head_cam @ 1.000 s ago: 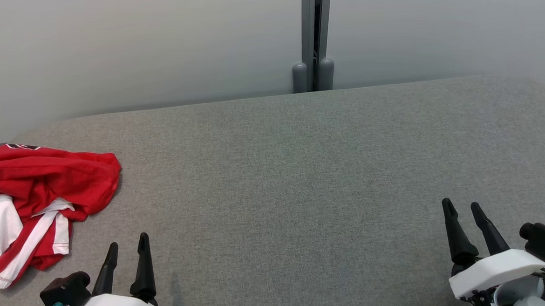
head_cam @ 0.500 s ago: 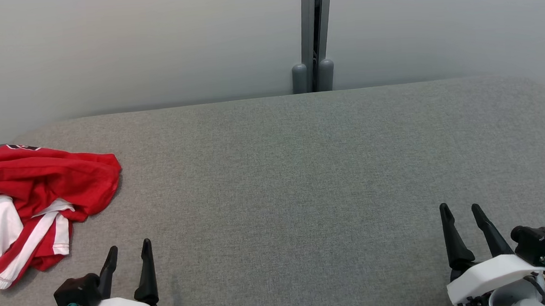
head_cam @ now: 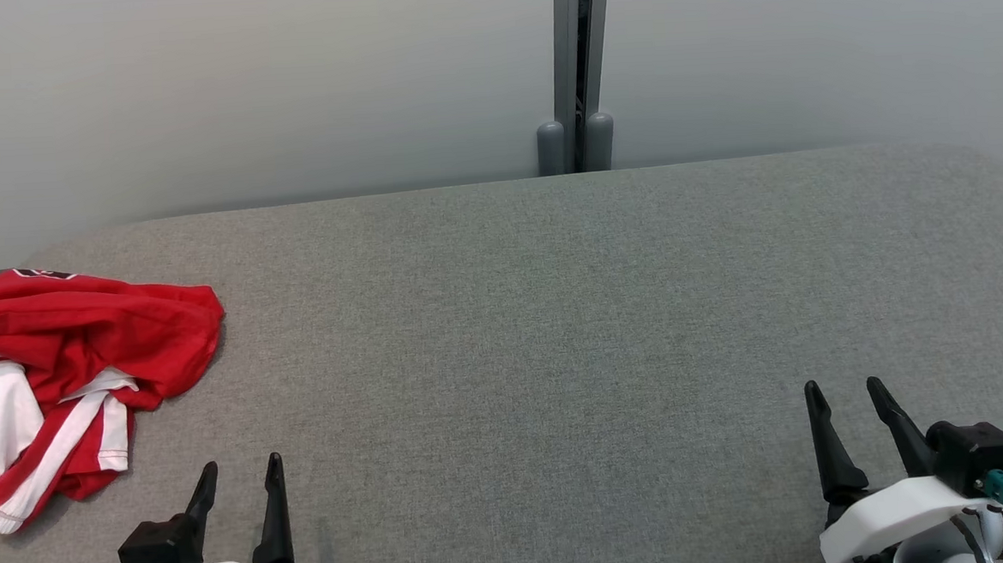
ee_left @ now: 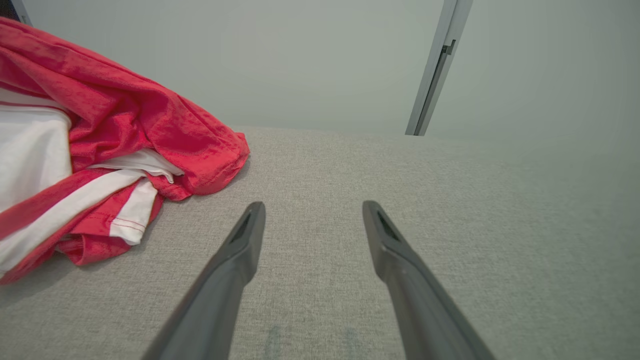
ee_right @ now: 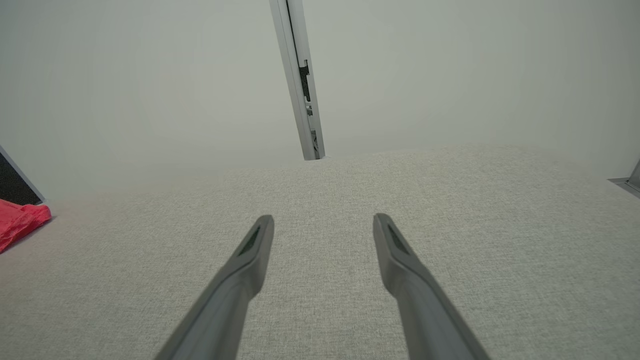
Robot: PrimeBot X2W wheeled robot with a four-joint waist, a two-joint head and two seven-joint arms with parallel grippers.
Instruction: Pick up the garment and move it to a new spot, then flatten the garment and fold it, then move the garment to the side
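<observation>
In the head view, a crumpled red-and-white fabric garment [head_cam: 77, 372] is seen heaped at the left edge of the frame on the grey woven table surface [head_cam: 555, 313]. No clear long axis can be told, since the heap is cut by the frame edge. The left gripper [head_cam: 242, 465], at the lower left, is placed just below and right of the heap, its jaws spread and empty. The right gripper [head_cam: 842, 386], at the lower right, is likewise spread and empty, well apart from the cloth.

In the left wrist view, the garment [ee_left: 125, 125] is shown at the upper left, near the fingers [ee_left: 235, 260] but untouched, lying left of the line they point along.

In the right wrist view, a red corner of the garment [ee_right: 20, 222] is seen at the far left edge. The left arm is judged the nearer, and a reach toward frame left is judged necessary for the pick-up.
</observation>
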